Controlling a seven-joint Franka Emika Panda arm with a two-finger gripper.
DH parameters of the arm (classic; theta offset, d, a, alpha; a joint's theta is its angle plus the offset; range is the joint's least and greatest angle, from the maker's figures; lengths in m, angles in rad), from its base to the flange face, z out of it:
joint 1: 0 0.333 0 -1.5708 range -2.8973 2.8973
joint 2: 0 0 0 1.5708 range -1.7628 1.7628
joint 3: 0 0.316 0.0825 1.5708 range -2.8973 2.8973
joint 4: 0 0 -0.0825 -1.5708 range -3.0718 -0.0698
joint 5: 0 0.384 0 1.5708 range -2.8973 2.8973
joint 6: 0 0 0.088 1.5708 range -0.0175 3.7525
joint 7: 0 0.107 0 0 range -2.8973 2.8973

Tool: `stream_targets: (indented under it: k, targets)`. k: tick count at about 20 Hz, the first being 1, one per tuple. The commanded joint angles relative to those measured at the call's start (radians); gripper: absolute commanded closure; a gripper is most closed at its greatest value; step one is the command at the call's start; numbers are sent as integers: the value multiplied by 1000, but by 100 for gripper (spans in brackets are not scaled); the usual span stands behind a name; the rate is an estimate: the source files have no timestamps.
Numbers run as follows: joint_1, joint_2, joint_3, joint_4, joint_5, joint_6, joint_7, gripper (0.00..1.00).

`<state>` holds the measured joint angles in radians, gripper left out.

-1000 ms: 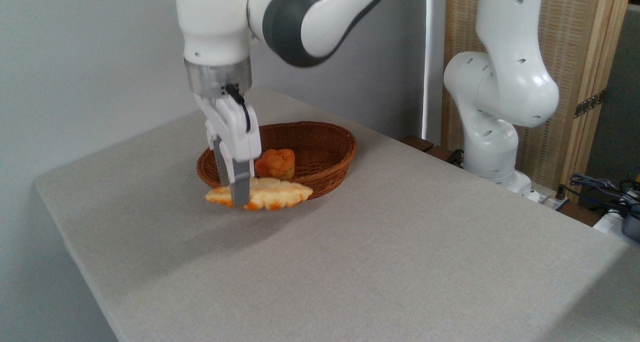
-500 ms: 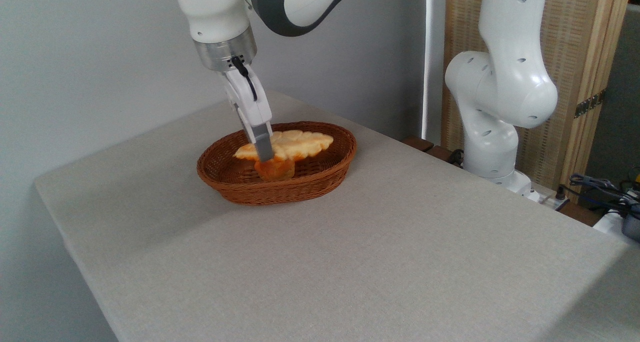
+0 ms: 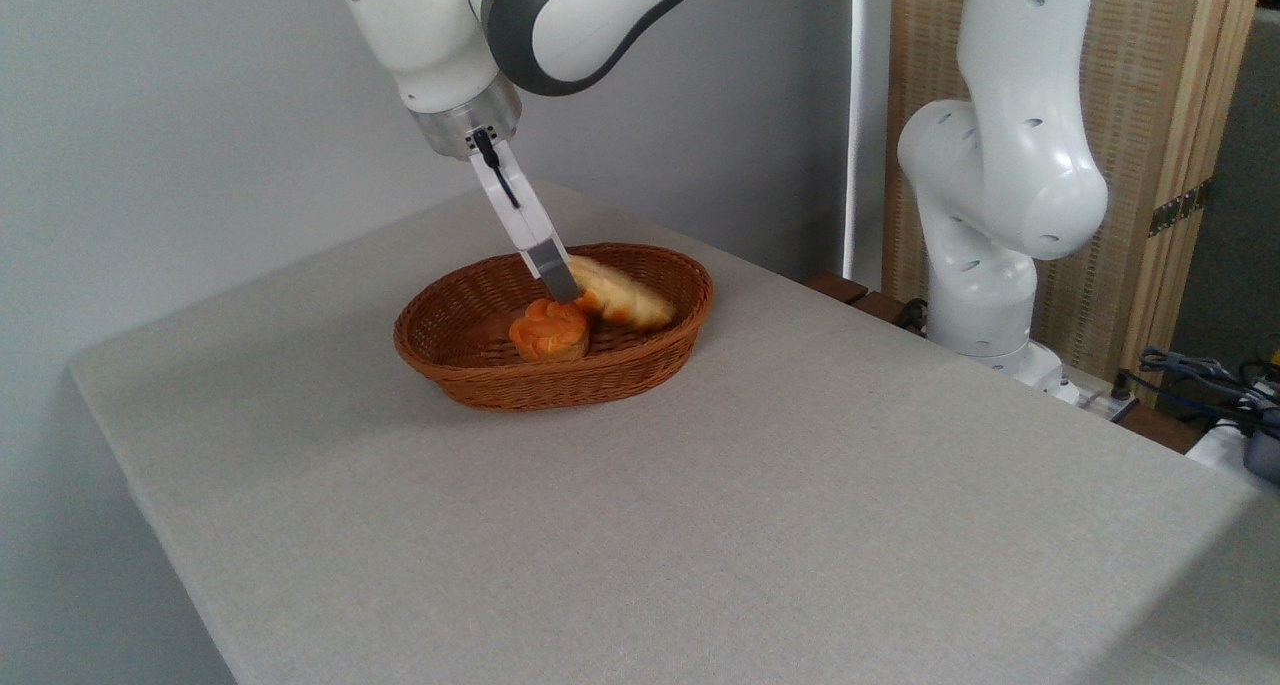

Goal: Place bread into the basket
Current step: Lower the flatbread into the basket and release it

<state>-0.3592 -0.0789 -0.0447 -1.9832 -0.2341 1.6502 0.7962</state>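
The bread [image 3: 620,295] sits inside the basket [image 3: 470,365], in its right half, tilted so that its upper left end meets the gripper [image 3: 566,290] and its lower right end points toward the basket's right rim. The gripper reaches down into the basket at a slant from the upper left, and its grey fingertips [image 3: 556,270] are at the loaf's upper left end, opening to let go of it; only one finger can be seen plainly, since the gripper is turned edge-on to the camera. The loaf is blurred, so whether its lower end rests on the wicker or hangs just above it cannot be told.

Just left of the bread and below the fingertips, a small round orange bun [image 3: 548,331] lies in the middle of the basket, its top close to the gripper's tip. The basket stands on the grey table [image 3: 700,525], toward its far left part. To the right of the basket, well apart, the arm's white base [image 3: 985,265] rises at the table's far edge, in front of a woven screen [image 3: 1150,115]. No brand, label or writing can be read anywhere.
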Motion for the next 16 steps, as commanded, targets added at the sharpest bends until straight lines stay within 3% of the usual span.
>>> stream_targets:
  k: [1,11,16]
  targets:
    - [-11,4,13,3,-16,-4,-14,0]
    - [-17,-13,-17,44,-33,45,-48,0]
    - [-1,-39,8,63,-19,43,-57,0]
